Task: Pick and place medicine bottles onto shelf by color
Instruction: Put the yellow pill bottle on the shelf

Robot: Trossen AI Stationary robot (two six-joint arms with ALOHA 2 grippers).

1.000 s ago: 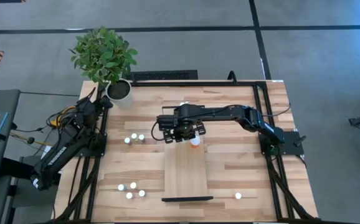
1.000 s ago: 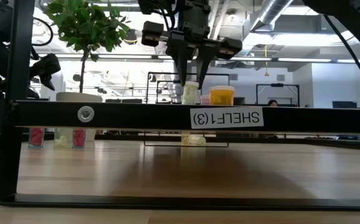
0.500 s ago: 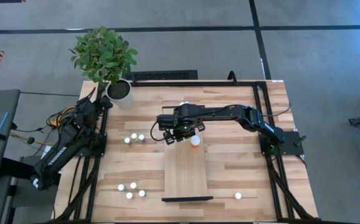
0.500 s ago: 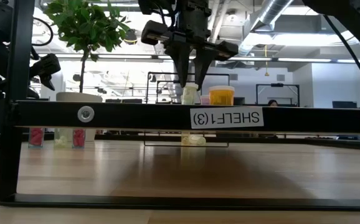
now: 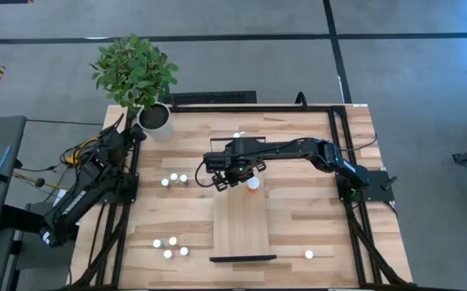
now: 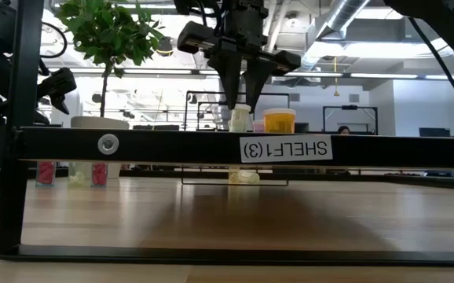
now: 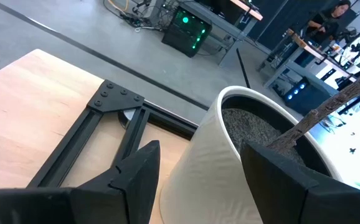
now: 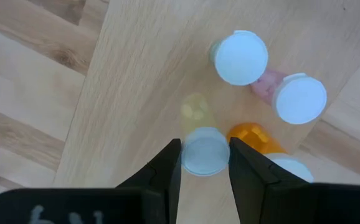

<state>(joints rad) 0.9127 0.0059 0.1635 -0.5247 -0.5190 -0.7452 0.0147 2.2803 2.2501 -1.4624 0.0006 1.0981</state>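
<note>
The light-wood shelf lies in the middle of the table, its black frame close to the low camera. My right gripper hangs over the shelf's far end, shut on a small yellowish bottle with a white cap. Next to it on the shelf stand a teal bottle, a pink one and the larger orange one. My left gripper is open at the table's far left corner, its fingers in front of the white plant pot without touching it. My right gripper pinches the yellowish bottle at its white cap between its two fingers, which come from above and point down. The bottle stands upright below them. The shelf's frame hides its base, so I cannot tell whether it rests on the shelf.
Loose white-capped bottles stand on the table in a group left of the shelf, another at the near left, one at the near right and one beyond the shelf. A leafy plant fills the far left corner.
My right gripper's fingers have stayed closed on the yellowish bottle's cap. The bottle has stayed upright in the same place on the shelf's far end.
</note>
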